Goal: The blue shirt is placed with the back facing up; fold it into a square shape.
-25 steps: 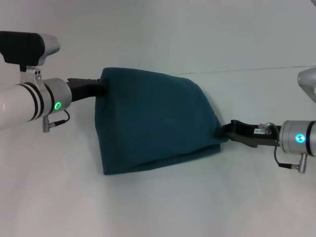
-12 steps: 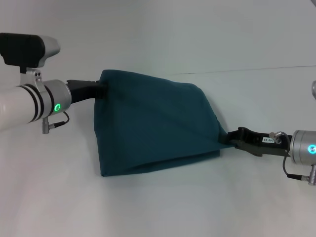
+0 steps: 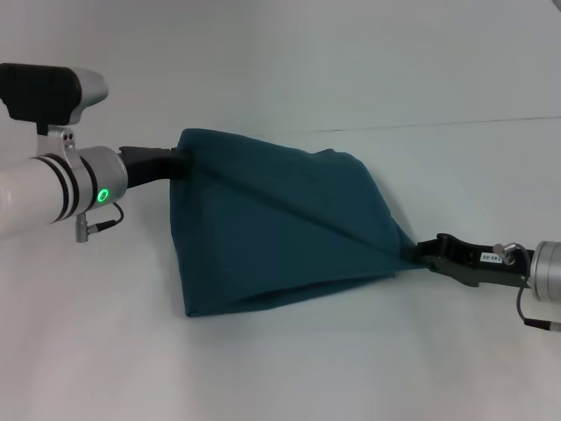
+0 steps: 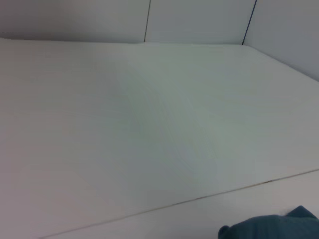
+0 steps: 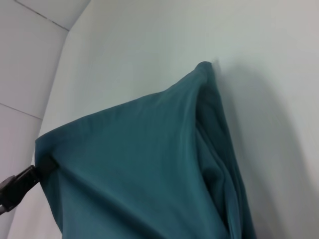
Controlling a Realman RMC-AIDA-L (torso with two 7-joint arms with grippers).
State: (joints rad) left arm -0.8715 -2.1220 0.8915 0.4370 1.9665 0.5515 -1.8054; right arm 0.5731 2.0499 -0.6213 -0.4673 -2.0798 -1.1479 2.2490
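White laminate makes up the table (image 3: 289,368), which fills nearly all of the head view; a thin dark seam (image 3: 456,123) crosses it on the far right side, and the same kind of seam (image 4: 174,203) shows in the left wrist view. Behind the table stand pale wall panels (image 4: 199,20) split by dark vertical joints.

Next in size is the blue shirt (image 3: 280,228), a plain teal-blue mass near the middle of the table. It is lifted and stretched between the two arms, so that a taut crease runs slantwise from its upper left corner down to its right corner. Its lower edge sags to the table in a doubled fold, with the layers gaping a little along the bottom. In the right wrist view the cloth (image 5: 149,169) blocks most of the scene and rises to a peak against the white surface; in the left wrist view only a small blue scrap (image 4: 271,228) enters at one corner.

On the left side, the left gripper (image 3: 178,162) is clamped on the shirt's upper left corner, its black fingers partly buried in the fabric. The same gripper (image 5: 42,167) appears far off in the right wrist view, pinching that corner. On the right side, lower down, the right gripper (image 3: 414,253) grips the shirt's drawn-out right corner, where the fabric bunches to a point.
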